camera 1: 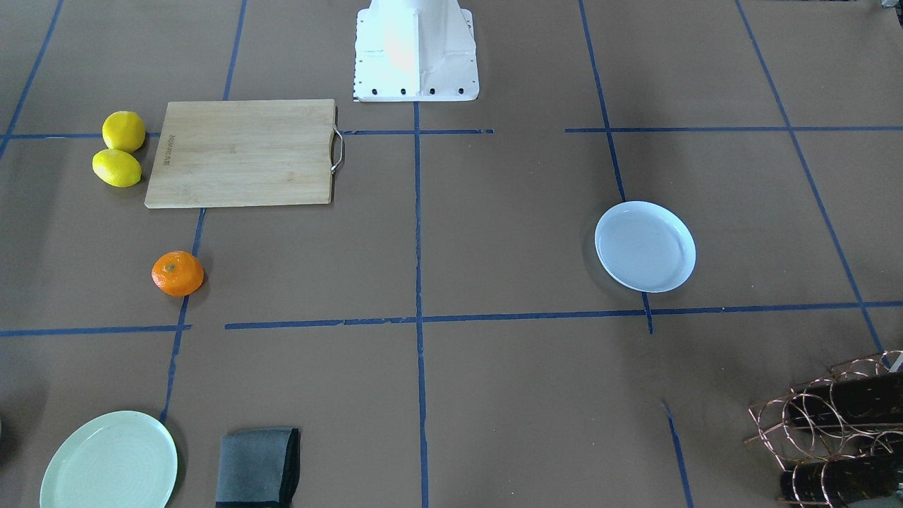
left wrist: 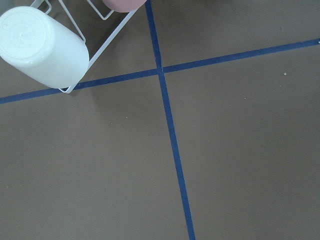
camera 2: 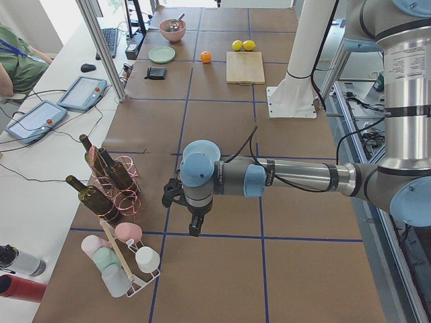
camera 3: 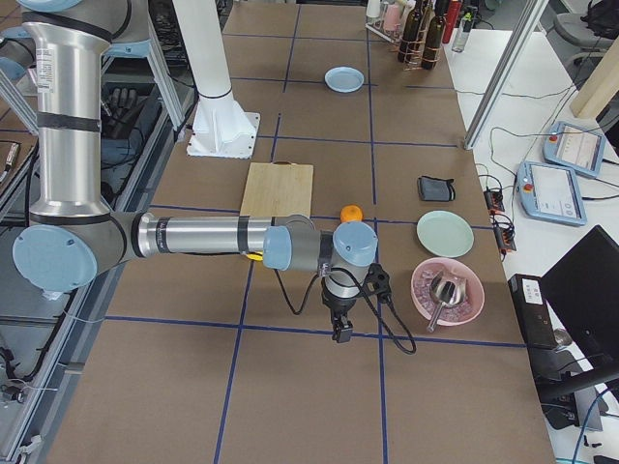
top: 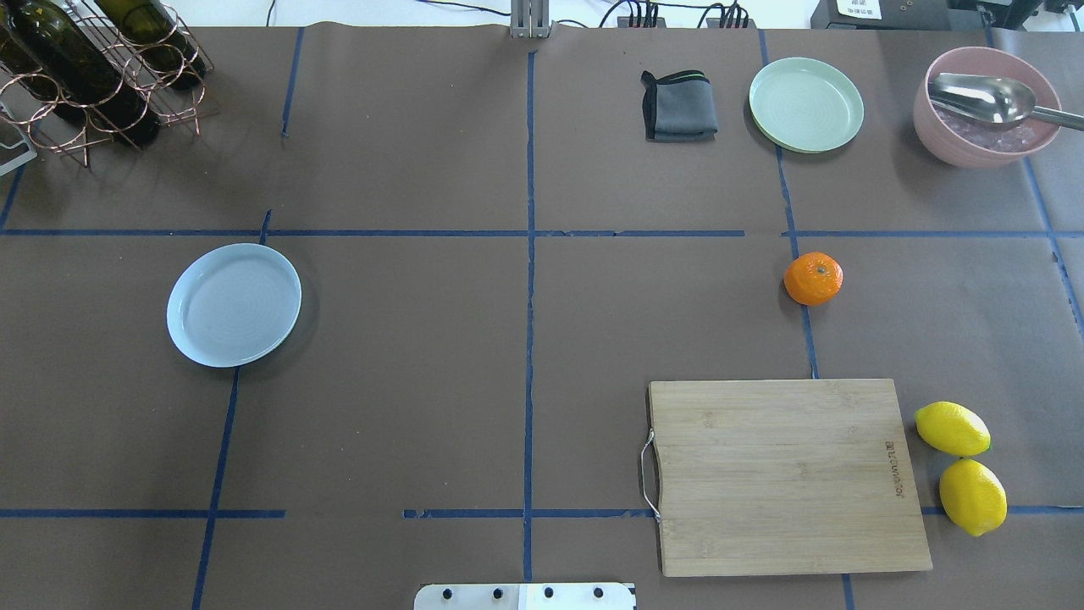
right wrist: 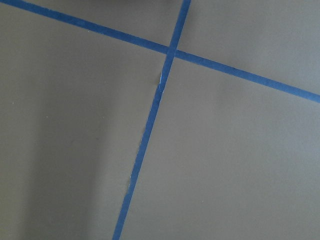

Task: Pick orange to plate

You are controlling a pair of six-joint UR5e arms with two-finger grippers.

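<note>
Front-facing view: orange [camera 1: 178, 274] sat on bare bench [camera 1: 508, 233] on the robot's right half, near the cutting board [camera 1: 243, 152] and lemons [camera 1: 120, 148]. The plate [camera 1: 645, 247] lay empty, well apart on the left half. Overhead: orange [top: 813, 278] had its stem dot facing up and its flattened axis vertical. It was round in plan with no long axis, so any jaw angle should suit. Left side view: left end effector [camera 2: 195, 227] hung over the bench, far from the fruit, and I cannot tell whether it was open or closed. Right side view: right end effector [camera 3: 340, 331] hung near the orange; again cannot tell. Wrist views: blue tape [right wrist: 155, 100] and, in the left one, cups on a rack, no fingers. Best move, judged: right arm descends straight down, jaws wide, straddles the widest girth and squeezes gently.
</note>
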